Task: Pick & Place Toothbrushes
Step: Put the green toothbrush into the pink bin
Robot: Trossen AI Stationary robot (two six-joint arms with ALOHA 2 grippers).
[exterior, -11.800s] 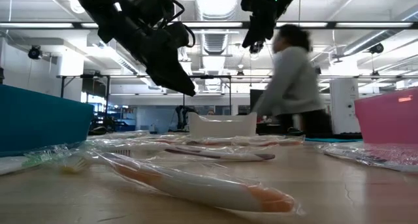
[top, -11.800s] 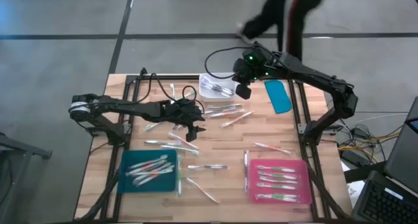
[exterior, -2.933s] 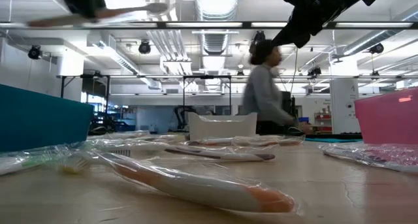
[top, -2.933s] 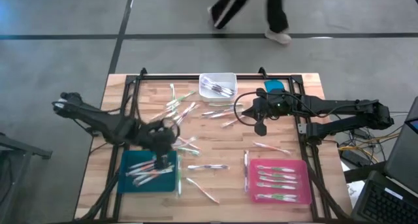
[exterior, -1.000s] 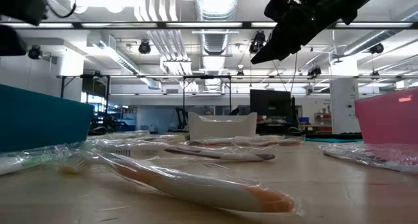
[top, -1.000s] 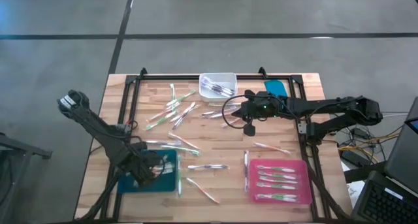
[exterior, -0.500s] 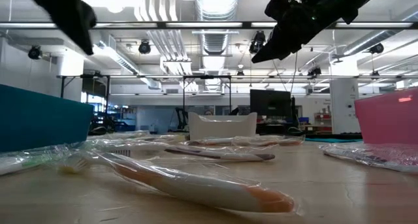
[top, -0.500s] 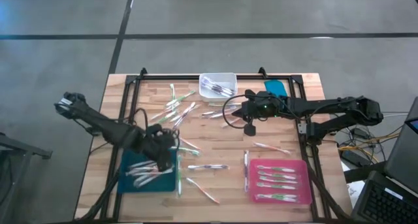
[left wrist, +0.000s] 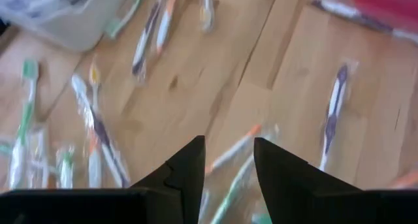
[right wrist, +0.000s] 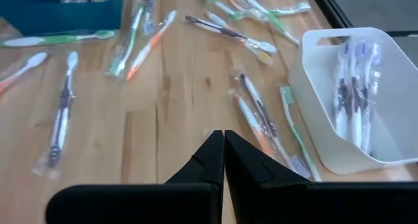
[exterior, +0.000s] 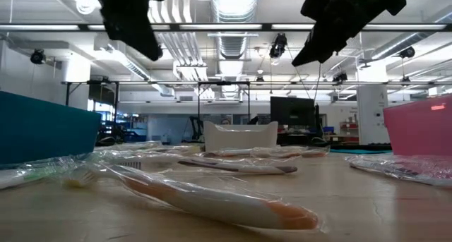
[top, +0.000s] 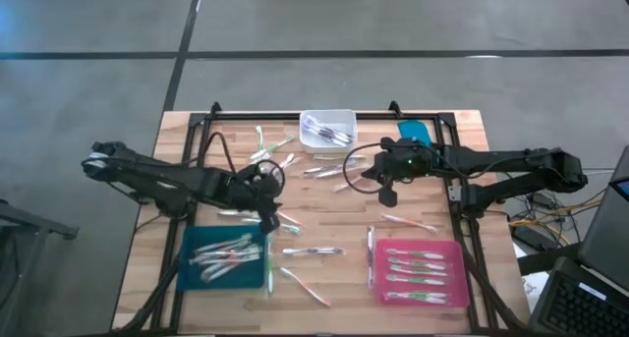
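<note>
Swinging back from the teal tray (top: 201, 247) with parted, empty fingers, the left gripper (top: 267, 214) now hovers over the loose toothbrushes (top: 295, 224) mid-table, likely seeking another pick, its arm stretched low across, while the right gripper (top: 386, 194), pinched shut, hangs near the white bin (top: 346, 116).

A wooden tabletop (top: 334, 219) carries a teal tray (top: 197, 268) at lower left, a pink tray (top: 454, 253) at lower right, a white bin (top: 328, 114) at top centre, and loose toothbrushes (top: 313, 251) scattered between.
</note>
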